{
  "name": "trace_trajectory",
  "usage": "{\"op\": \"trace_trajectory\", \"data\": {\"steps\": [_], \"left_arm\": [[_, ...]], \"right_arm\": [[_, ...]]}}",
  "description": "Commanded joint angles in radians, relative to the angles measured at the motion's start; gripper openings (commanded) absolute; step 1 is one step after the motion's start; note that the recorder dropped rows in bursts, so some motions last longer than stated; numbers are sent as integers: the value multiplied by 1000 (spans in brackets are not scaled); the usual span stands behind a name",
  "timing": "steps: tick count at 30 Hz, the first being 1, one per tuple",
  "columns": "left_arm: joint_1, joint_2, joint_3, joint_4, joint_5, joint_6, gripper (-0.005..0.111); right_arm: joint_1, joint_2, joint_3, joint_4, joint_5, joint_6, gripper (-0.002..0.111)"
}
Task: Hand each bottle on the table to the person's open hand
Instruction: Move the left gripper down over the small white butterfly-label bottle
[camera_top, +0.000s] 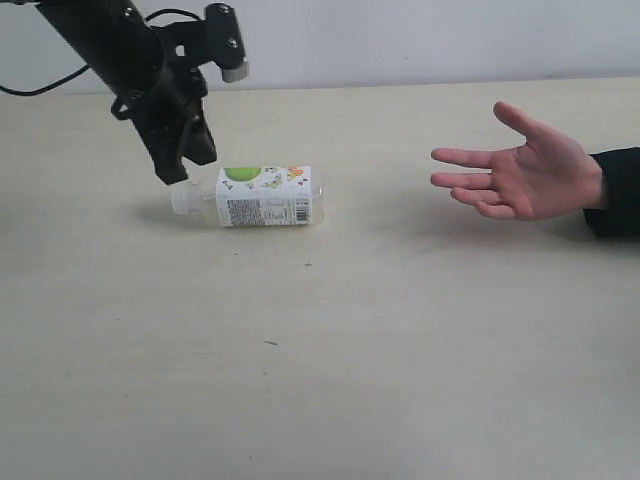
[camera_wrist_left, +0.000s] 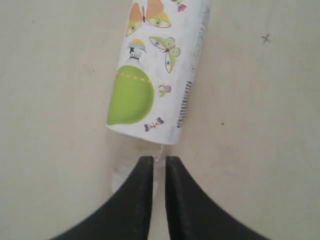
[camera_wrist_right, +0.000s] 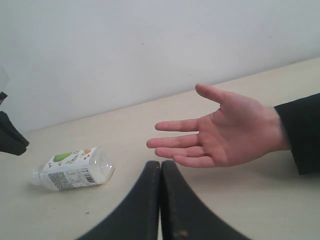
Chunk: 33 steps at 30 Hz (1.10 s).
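One bottle (camera_top: 265, 197) in sight, lying on its side on the table (camera_top: 400, 350). Its white cap points toward the left gripper (camera_top: 178, 175), whose tips hang at the cap. Not lifted yet. The person's open hand (camera_top: 525, 170) is empty and well apart, so this handover is all to do. Only the left wrist view shows the jaws a narrow slit apart, gripping nothing. Only the right wrist view shows the right gripper (camera_wrist_right: 160, 167), closed and empty.

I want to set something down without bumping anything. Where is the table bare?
Bare: the wide front stretch of the table, nearer the camera than the bottle, and the strip between the bottle and the person's open hand. Crowded: the bottle's cap end, where the left gripper hangs.
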Motion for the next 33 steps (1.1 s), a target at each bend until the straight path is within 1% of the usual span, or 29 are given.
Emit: {"op": "trace_trajectory", "data": {"steps": [1, 2, 3, 4, 5, 7, 8, 9, 10, 11, 14, 17, 20, 22, 24, 26, 29, 31, 33], "left_arm": [[-92, 12, -8, 54, -174, 78, 41], [-99, 15, -8, 41, -214, 78, 46], [-110, 15, -8, 5, -261, 78, 54], [-112, 15, -8, -14, -278, 78, 56], [-112, 15, -8, -47, -285, 80, 59], [-112, 15, -8, -49, -263, 104, 63], [-113, 15, -8, -33, -249, 115, 67], [-115, 15, -8, -1, -240, 115, 68], [-122, 15, -8, 73, -230, 103, 69], [-122, 15, -8, 103, -226, 98, 69], [-124, 18, -10, 114, -224, 95, 69], [-124, 18, -13, 51, -251, 78, 69], [-124, 18, -13, 49, -251, 78, 69], [-124, 18, -13, 21, -251, 78, 69], [-124, 18, -13, -66, -251, 78, 69], [-124, 18, -13, -94, -251, 78, 69], [-126, 18, -13, -201, -258, 78, 69], [-132, 18, -13, -209, -270, 82, 69], [-134, 18, -13, -197, -252, 86, 69]], "right_arm": [[-3, -2, 5, -3, -4, 0, 0], [-3, -2, 5, -3, -4, 0, 0], [-3, -2, 5, -3, -4, 0, 0], [-3, -2, 5, -3, -4, 0, 0], [-3, -2, 5, -1, -4, 0, 0], [-3, -2, 5, -1, -4, 0, 0], [-3, -2, 5, -1, -4, 0, 0], [-3, -2, 5, -1, -4, 0, 0], [-3, -2, 5, -1, -4, 0, 0], [-3, -2, 5, -1, -4, 0, 0], [-3, -2, 5, -1, -4, 0, 0], [-3, -2, 5, -1, -4, 0, 0], [-3, -2, 5, -1, -4, 0, 0], [-3, -2, 5, -1, -4, 0, 0], [-3, -2, 5, -8, -14, 0, 0], [-3, -2, 5, -8, -10, 0, 0], [-3, -2, 5, -8, -10, 0, 0], [-3, -2, 5, -8, -10, 0, 0], [-3, -2, 5, -8, -10, 0, 0]]}}
